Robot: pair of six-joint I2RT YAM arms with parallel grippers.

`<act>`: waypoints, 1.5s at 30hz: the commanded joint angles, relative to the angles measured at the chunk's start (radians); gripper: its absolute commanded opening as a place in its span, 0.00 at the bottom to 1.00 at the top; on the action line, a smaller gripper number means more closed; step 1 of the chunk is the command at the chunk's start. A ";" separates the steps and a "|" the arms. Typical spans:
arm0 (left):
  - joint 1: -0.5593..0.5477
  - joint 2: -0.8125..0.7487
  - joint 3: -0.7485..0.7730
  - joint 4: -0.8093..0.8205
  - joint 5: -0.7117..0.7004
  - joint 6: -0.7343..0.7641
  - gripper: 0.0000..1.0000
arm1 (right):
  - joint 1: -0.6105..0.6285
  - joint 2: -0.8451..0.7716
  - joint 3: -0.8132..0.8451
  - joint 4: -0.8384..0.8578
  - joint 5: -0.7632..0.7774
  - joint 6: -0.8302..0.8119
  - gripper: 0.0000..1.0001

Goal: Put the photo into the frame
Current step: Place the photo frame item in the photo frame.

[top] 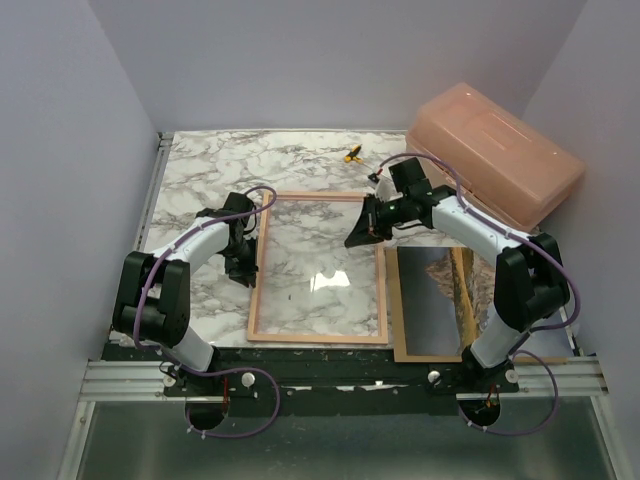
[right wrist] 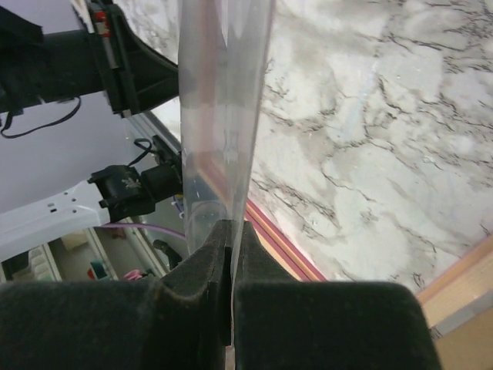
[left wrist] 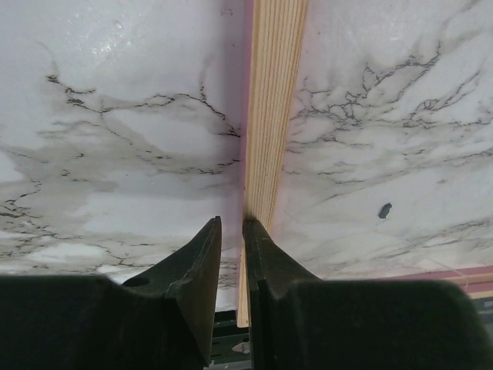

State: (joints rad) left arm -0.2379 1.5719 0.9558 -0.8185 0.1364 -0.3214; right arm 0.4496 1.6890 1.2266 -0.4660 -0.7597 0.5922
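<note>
The frame point(top: 254, 300) lies back-up on the marble table, showing light wood with a pink outer edge. My right gripper point(top: 358, 237) is shut on the right edge of a clear pane point(top: 315, 255), which slants over the frame's opening. In the right wrist view the pane point(right wrist: 225, 116) stands edge-on, pinched between the fingers point(right wrist: 199, 266). My left gripper point(top: 244, 258) is at the frame's left rail point(left wrist: 273, 116). Its jaws stand a narrow gap apart, one fingertip point(left wrist: 258, 243) over the rail, nothing between them. The photo point(top: 432, 295) lies face-up at the right, on a brown backing board point(top: 425, 352).
A salmon plastic box point(top: 495, 160) stands at the back right, just behind the right arm. A small yellow object point(top: 352, 154) lies near the back edge. The right arm's elbow hangs over the photo and board. Purple walls close in on both sides.
</note>
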 commanded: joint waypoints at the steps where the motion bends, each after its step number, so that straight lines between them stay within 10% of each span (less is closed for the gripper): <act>1: -0.017 0.042 -0.020 0.022 -0.001 -0.001 0.21 | 0.024 0.045 0.028 -0.112 0.094 -0.062 0.00; 45: -0.023 0.048 -0.019 0.021 0.003 0.001 0.21 | 0.014 0.065 -0.008 -0.178 0.128 0.008 0.00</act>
State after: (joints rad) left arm -0.2424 1.5738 0.9581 -0.8219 0.1307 -0.3210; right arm 0.4496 1.7744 1.2385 -0.5827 -0.6262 0.5835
